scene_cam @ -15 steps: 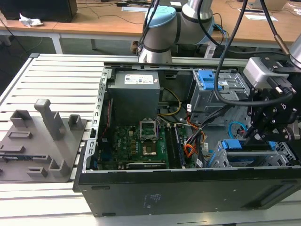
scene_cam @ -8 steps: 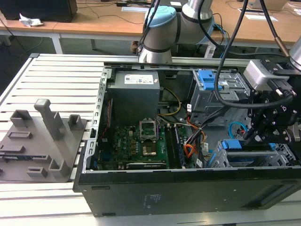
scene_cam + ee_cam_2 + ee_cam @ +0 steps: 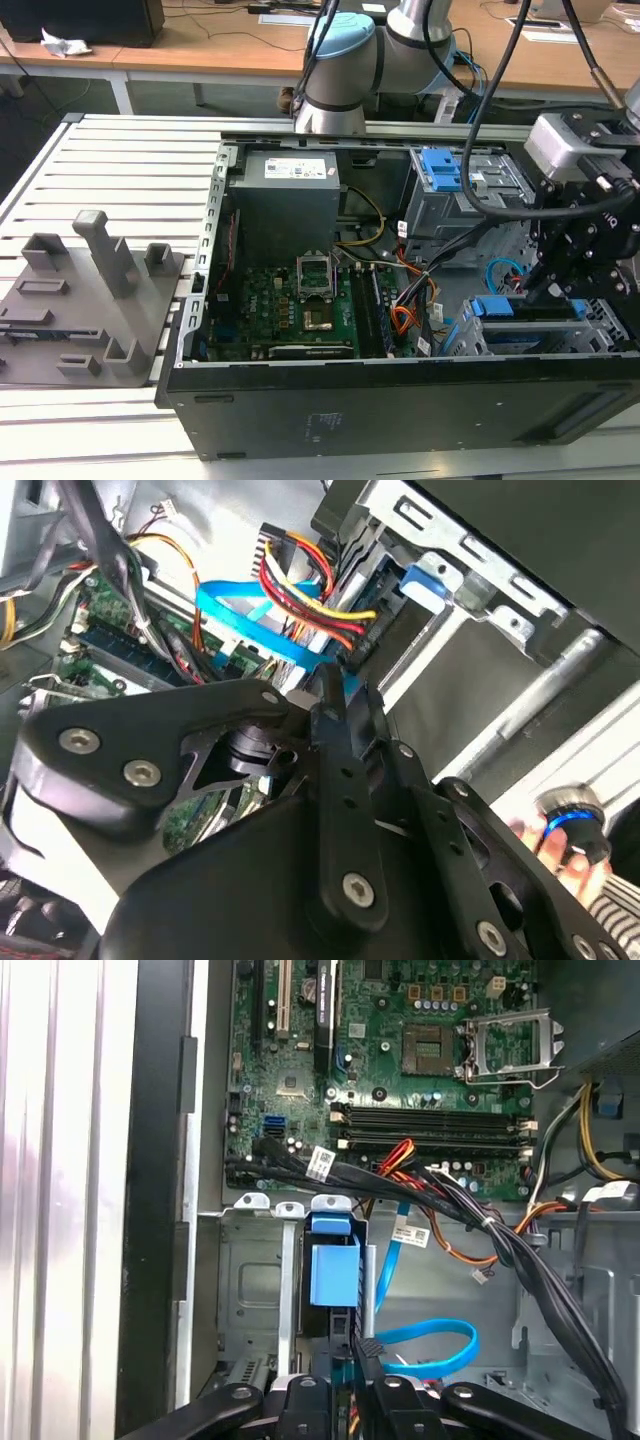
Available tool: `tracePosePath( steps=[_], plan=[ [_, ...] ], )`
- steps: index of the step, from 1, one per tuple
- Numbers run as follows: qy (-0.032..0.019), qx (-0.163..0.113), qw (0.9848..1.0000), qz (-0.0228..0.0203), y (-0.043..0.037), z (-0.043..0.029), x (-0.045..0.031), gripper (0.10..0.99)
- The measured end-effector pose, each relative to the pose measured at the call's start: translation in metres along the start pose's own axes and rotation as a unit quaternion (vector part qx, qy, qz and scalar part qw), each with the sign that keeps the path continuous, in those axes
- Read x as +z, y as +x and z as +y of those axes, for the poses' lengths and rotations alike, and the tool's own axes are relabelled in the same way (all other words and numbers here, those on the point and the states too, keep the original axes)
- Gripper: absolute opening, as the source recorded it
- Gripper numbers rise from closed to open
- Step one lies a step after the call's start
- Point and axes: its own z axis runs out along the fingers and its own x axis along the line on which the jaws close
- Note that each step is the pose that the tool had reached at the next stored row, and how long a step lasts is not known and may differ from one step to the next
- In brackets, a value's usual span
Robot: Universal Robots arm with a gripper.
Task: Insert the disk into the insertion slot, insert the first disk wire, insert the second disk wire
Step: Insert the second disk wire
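1. Outwardly, in the exterior view the gripper hangs low over the insertion slot, near the exterior view's right, with a blue carrier seated in it. Risk: the arm's hoses could snag the taller cage. A white label on the power supply carries print too small to read.
2. In the second wrist view the gripper seems clamped on the plug end of the second disk wire, though the linkage hides the contact. The first disk wire crosses just beside it; a skewed push could jam the plug or drag that bundle.
3. In the first wrist view the second disk wire loops beside the gripper, so it could kink against the insertion slot. White tags are illegible.
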Motion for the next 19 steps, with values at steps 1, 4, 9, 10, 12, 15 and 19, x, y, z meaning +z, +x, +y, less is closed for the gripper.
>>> tracePosePath(
  steps=[1,4,9,10,12,15,19],
  plan=[
    [0.0,0.0,1.0,0.0,0.0,0.0002,-0.004,0.239],
    [0.0,0.0,1.0,-0.0001,0.0,0.0008,-0.0145,0.239],
    [0.0,0.0,1.0,0.0,0.0,0.0008,-0.0147,0.239],
    [0.0,0.0,1.0,0.0,0.0,0.0008,-0.0147,0.227],
    [0.0,0.0,1.0,0.0,0.0,0.0008,-0.0147,0.106],
    [0.0,0.0,1.0,0.0,0.0,0.0008,-0.0148,0.106],
    [0.0,0.0,1.0,0.0001,-0.0001,0.004,-0.0147,0.106]
  ],
)
